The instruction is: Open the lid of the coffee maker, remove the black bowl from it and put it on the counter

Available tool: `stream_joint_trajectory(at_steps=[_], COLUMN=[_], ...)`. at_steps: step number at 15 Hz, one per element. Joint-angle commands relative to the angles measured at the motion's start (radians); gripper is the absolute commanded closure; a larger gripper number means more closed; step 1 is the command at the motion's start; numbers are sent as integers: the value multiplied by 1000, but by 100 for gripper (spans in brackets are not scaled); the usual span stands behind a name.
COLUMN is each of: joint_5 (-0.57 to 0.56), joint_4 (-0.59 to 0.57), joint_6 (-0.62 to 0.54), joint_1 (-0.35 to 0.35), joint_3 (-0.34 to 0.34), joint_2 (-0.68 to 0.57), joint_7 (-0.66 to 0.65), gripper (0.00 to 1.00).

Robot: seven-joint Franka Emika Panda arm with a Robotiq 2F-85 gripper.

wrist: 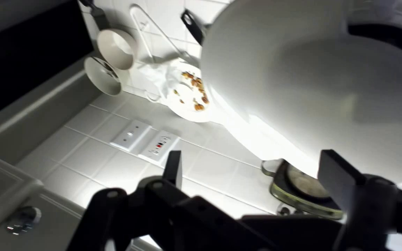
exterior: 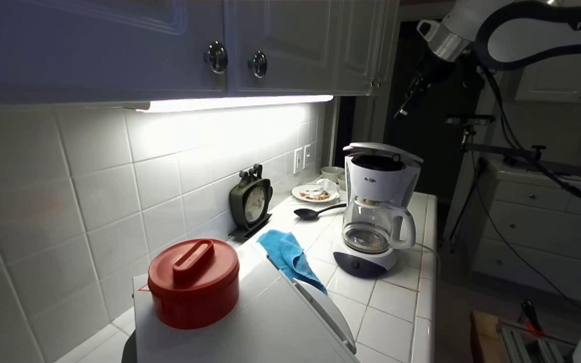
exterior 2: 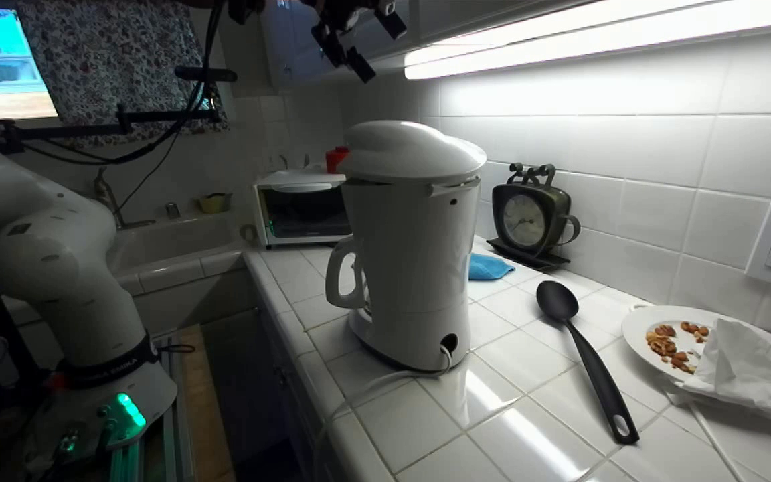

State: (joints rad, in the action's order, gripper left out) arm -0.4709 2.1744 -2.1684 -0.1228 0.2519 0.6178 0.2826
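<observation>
Robotiq gripper (wrist: 255, 169) is hanging wide, unladen, above the Mr. Coffee drip coffee maker (exterior: 379, 189); white hinged lid (exterior 2: 411, 150) is sitting ajar atop it, black bowl (exterior: 375, 162) inside. Approaching too low would likely be bumping the lid closed.

Wht tile wall (exterior: 104, 201), undercab light (exterior: 240, 103) on, cabs (exterior: 169, 45) abv.
</observation>
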Motion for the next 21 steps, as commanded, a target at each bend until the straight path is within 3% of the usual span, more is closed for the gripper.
stream_joint_trajectory(at_steps=[1, 5, 15, 21], joint_5=[134, 171, 56, -160], joint_4=[-10, -10, -16, -27], joint_6=[70, 135, 145, 176], joint_1=[71, 102, 45, -25], joint_3=[-32, -58, -94, -145], joint_2=[6, -33, -163, -139], joint_7=[83, 108, 118, 53], gripper=[0, 0, 0, 0])
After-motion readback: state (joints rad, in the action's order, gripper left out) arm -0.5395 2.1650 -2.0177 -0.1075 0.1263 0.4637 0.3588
